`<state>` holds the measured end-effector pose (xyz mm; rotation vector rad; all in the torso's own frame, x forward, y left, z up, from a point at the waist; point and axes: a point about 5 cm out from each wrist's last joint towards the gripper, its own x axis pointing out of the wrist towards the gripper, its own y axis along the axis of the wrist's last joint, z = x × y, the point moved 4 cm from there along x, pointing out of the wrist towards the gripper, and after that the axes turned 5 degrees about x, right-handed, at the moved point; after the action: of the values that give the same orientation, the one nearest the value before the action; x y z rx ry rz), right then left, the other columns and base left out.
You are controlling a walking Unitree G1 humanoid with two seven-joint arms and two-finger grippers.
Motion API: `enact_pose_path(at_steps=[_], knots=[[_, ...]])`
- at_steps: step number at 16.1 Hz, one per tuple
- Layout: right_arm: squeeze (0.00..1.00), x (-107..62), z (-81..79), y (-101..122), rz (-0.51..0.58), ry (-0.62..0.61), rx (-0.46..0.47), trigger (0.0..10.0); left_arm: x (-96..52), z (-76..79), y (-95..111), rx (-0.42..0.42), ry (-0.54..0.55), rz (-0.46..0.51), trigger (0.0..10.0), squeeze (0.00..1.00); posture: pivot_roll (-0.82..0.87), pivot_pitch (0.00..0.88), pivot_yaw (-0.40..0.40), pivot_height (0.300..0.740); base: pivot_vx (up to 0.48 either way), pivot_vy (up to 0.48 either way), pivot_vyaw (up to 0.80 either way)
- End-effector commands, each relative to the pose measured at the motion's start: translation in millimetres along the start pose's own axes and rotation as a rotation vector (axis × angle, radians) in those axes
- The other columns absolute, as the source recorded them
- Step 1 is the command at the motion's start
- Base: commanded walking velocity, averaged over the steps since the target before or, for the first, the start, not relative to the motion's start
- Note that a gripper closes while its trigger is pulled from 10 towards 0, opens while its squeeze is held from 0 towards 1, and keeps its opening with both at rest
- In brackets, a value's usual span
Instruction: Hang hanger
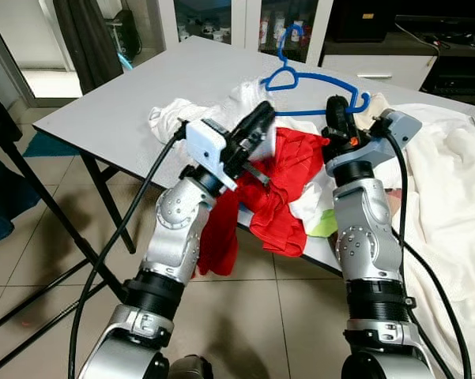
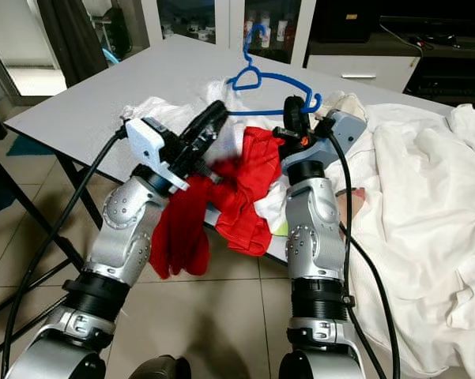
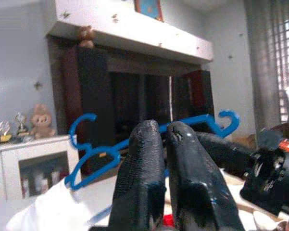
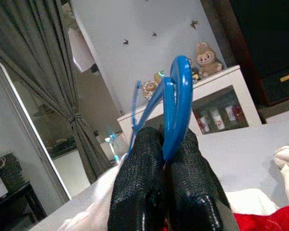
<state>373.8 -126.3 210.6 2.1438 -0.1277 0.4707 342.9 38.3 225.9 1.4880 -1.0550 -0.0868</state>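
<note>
My right gripper is shut on one end of a blue plastic hanger, which it holds above the grey table with the hook pointing up and away. In the right wrist view the blue hanger is pinched between the two black fingers. My left gripper is raised beside it, fingers shut, just over a red garment that drapes off the table's near edge. The left wrist view looks past the closed fingertips at the hanger.
White clothes lie heaped on the table behind the red garment. A large white sheet covers the right side. Glass-door cabinets stand behind the table. Black table legs and tiled floor are at the left.
</note>
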Motion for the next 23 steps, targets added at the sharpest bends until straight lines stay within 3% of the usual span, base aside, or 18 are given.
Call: enact_pose_path(at_steps=[1,2,3,4,6,7,8,11,13,18,20,23], knots=[[0.0,0.5,-0.9,0,0.008,-0.002,-0.005,10.0,-1.0,1.9,2,0.016,-0.027,0.004,10.0,1.0,0.12,0.0,0.035,0.74,0.0,0.0,0.0],[0.0,0.6,-1.1,0,0.007,-0.002,-0.004,10.0,-1.2,1.8,2,0.016,-0.031,0.002,10.0,1.0,0.12,0.0,0.035,0.74,0.0,0.0,0.0],[0.0,0.8,-1.0,0,0.007,-0.001,-0.003,10.0,-1.2,1.4,2,0.01,-0.037,-0.006,10.0,0.58,0.12,0.0,0.033,0.74,0.0,0.0,0.0],[0.0,0.7,-0.2,-1,0.003,0.001,-0.004,10.0,-1.6,-3.1,2,0.005,-0.02,-0.012,10.0,0.0,0.12,0.0,0.031,0.74,0.0,0.0,0.0],[0.0,-0.4,-0.7,-3,-0.016,0.022,0.0,10.0,-4.2,-16.8,3,-0.003,0.036,-0.014,10.0,0.0,0.12,0.0,0.03,0.74,0.0,0.0,0.0],[0.0,-3.1,-3.8,-8,-0.045,0.067,0.018,10.0,-9.5,-35.6,5,0.01,0.093,-0.02,10.0,0.0,0.12,0.0,0.03,0.74,0.0,0.0,0.0],[0.0,-4.4,-5.5,-9,-0.052,0.087,0.035,10.0,-12.6,-44.9,6,0.03,0.11,-0.026,10.0,0.0,0.12,0.0,0.028,0.74,0.0,0.0,0.0],[0.0,-9.0,-7.8,-12,-0.072,0.129,0.17,10.0,-25.6,-80.8,10,0.071,0.195,-0.047,10.0,0.0,0.12,0.0,0.028,0.74,0.0,0.0,0.0],[0.0,-13.6,-4.5,-16,-0.088,0.148,0.335,10.0,-36.1,-102.5,13,0.1,0.251,-0.069,10.0,0.0,0.12,0.0,0.028,0.74,0.0,0.0,0.0],[0.0,-21.9,-2.2,-9,-0.076,0.279,0.555,10.0,-58.6,-126.7,7,0.169,0.26,-0.167,10.0,0.0,0.12,0.0,0.033,0.74,0.0,0.0,0.0],[0.0,-22.6,-0.6,-6,-0.069,0.298,0.566,10.0,-65.6,-133.4,5,0.188,0.267,-0.197,10.0,0.0,0.12,0.0,0.033,0.74,0.0,0.0,0.0],[0.0,-22.8,6.2,-16,-0.069,0.243,0.469,10.0,-88.7,-151.7,-7,0.196,0.349,-0.281,10.0,0.0,0.13,0.0,0.034,0.74,0.0,0.0,0.0]])
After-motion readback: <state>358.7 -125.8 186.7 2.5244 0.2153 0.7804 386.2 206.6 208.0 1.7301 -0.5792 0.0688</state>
